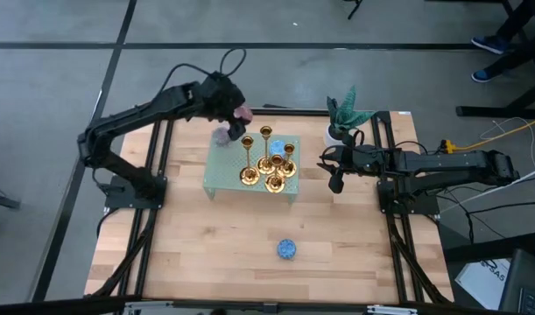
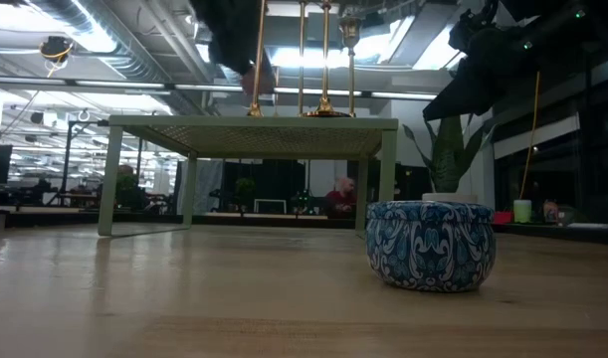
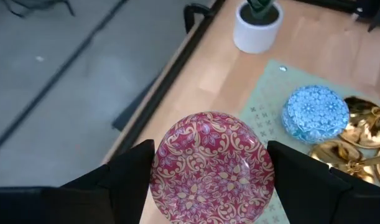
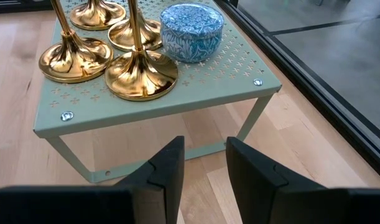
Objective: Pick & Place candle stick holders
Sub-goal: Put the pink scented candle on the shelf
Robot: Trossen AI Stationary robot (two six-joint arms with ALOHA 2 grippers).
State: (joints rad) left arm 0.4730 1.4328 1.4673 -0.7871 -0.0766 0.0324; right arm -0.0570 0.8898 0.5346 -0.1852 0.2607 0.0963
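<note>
four candle stick holders point(image 1: 269, 166) stand upright, clustered on the pale green perforated stand point(image 1: 223, 175) mid-table, beside a blue tin point(image 4: 191, 32). left gripper point(image 3: 208, 171) hangs over the stand's far left corner, pinching a pink patterned candle point(image 3: 211, 165). right gripper point(image 4: 204, 163) hovers just right of the stand, fingers slightly apart, holding nothing. another blue tin point(image 1: 287, 249) sits near.

No readable text, label or number on the table (the candle tins bear only patterns).
</note>
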